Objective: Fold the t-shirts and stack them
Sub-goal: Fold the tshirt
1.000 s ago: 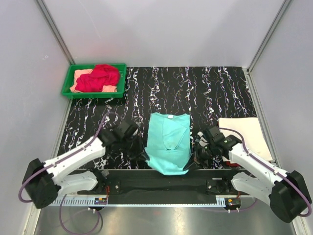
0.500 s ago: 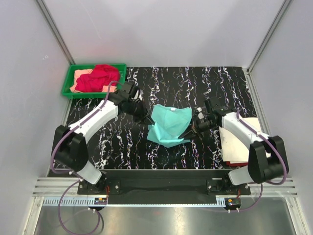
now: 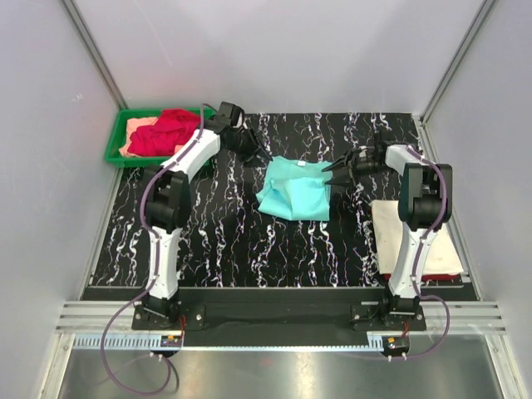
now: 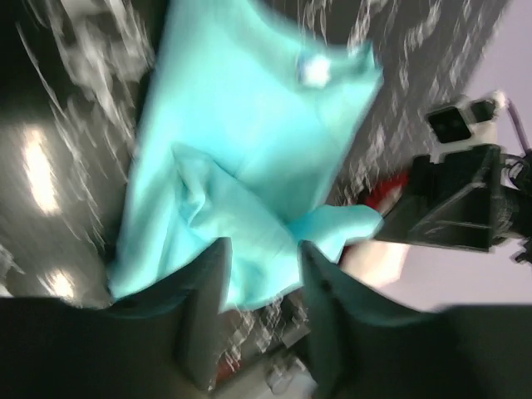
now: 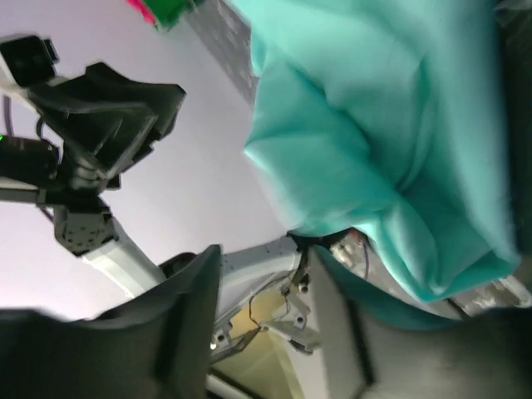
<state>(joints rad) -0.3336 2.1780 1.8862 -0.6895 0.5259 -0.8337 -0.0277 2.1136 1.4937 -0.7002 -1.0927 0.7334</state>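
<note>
Fingers (image 4: 198,320) on our left gripper (image 3: 254,153) and right gripper (image 3: 337,170) stood partly open, holding nothing, flanking the loosely folded teal shirt (image 3: 295,189) on the tabletop (image 3: 216,241). We reckoned the cream shirt (image 3: 416,233) was done; red shirt (image 3: 170,129) and peach shirt (image 3: 135,126) waited in the tray (image 3: 158,159).

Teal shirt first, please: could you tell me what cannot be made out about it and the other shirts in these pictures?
- Teal shirt: left wrist view is motion-blurred, so its folds are unclear; right wrist view cuts it off at the edge.
- Peach shirt in the tray: mostly buried under the red shirt, top view.
- Cream shirt: right arm crosses it, top view.
</note>
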